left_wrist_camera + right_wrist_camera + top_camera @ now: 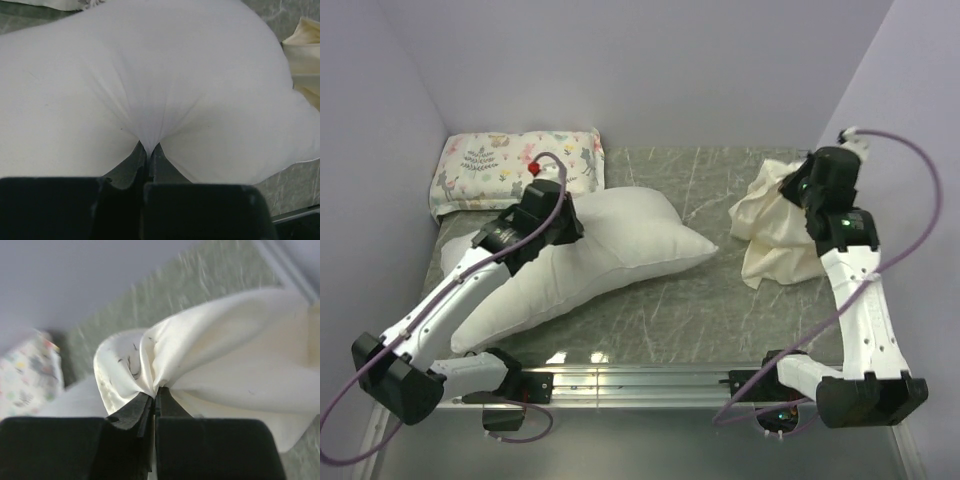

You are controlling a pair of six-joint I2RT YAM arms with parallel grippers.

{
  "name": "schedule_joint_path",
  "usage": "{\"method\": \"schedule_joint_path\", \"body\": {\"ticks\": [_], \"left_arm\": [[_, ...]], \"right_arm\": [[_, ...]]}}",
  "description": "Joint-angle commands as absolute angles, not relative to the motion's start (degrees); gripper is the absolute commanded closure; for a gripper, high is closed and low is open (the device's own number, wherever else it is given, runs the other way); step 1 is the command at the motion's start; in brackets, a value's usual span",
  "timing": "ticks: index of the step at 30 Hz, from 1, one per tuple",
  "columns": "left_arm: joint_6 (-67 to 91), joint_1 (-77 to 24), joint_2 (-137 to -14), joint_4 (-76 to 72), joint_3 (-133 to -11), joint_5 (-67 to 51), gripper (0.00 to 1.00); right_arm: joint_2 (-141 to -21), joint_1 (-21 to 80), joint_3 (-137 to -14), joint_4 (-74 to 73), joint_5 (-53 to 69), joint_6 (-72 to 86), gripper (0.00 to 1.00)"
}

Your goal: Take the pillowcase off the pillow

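A: Where was the pillowcase [775, 240]?
B: Off the pillow [610, 255] and just beside it, bunched at two o'clock on the counter [710, 300], the right gripper [154, 396] pinching a fold of it.
A: And the pillow?
B: Bare, lying toward nine o'clock. The left gripper [149, 149] was pinched on its white cloth. A printed pillow [510, 165] sat at eleven o'clock.
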State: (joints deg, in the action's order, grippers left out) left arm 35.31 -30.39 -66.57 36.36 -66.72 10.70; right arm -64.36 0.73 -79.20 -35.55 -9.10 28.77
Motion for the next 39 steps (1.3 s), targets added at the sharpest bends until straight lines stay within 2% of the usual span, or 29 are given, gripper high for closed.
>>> {"method": "schedule_joint_path", "body": {"ticks": [1, 5, 9, 10, 12, 13, 14, 15, 17, 20, 23, 27, 31, 39], "left_arm": [[37.09, -33.3, -67.23, 25.5, -66.19, 11.51, 1.0], [37.53, -34.8, -68.64, 24.17, -64.78, 11.77, 0.99], [37.7, -36.38, -69.78, 22.85, -62.24, 11.95, 0.99], [37.62, -37.08, -69.87, 22.68, -61.88, 11.87, 0.99], [37.36, -37.88, -69.87, 22.85, -61.26, 12.39, 0.9], [37.27, -38.75, -69.79, 23.03, -61.17, 12.91, 0.81], [37.0, -39.02, -69.44, 23.11, -61.08, 13.18, 0.57], [36.83, -39.46, -68.39, 23.29, -61.17, 13.97, 0.46], [36.56, -40.16, -66.89, 23.29, -61.43, 14.5, 0.3], [35.6, -40.95, -64.17, 23.9, -62.84, 14.58, 0.26], [35.6, -42.1, -61.62, 26.45, -64.6, 16.43, 0.27], [35.07, -43.07, -56.44, 28.39, -63.55, 18.81, 0.25], [34.81, -43.15, -52.65, 29.79, -61.35, 20.21, 0.25], [33.66, -43.15, -47.72, 26.9, -56.34, 19.87, 0.23]], "right_arm": [[-64.43, 1.32, -67.36, -26.75, -7.56, 31.2, 1.0], [-63.29, 1.93, -51.38, -19.09, -8.52, 33.31, 1.0], [-62.93, 2.11, -43.43, -14.51, -5.19, 33.31, 1.0], [-62.84, 2.37, -42.64, -14.33, -4.84, 32.96, 0.85], [-61.71, 2.98, -42.28, -15.55, -5.44, 31.39, 0.62], [-60.83, 3.42, -42.36, -17.04, -6.15, 31.03, 0.33], [-58.73, 3.6, -42.89, -17.75, -6.24, 30.42, 0.19], [-57.75, 3.78, -43.5, -18.62, -6.15, 29.71, 0.08], [-54.95, 4.66, -46.22, -21.87, -6.85, 28.75, 0.06], [-51.96, 6.32, -50.26, -25.48, -6.86, 28.13, 0.05], [-51.07, 10.62, -54.22, -28.21, -8.95, 28.12, 0.04], [-52.55, 27.11, -58.7, -29.71, -15.55, 31.19, 0.03], [-54.14, 37.15, -61.87, -29.27, -21.17, 32.78, 0.02], [-53.35, 39.55, -60.56, -28.13, -23.2, 32.08, 0.0]]}}
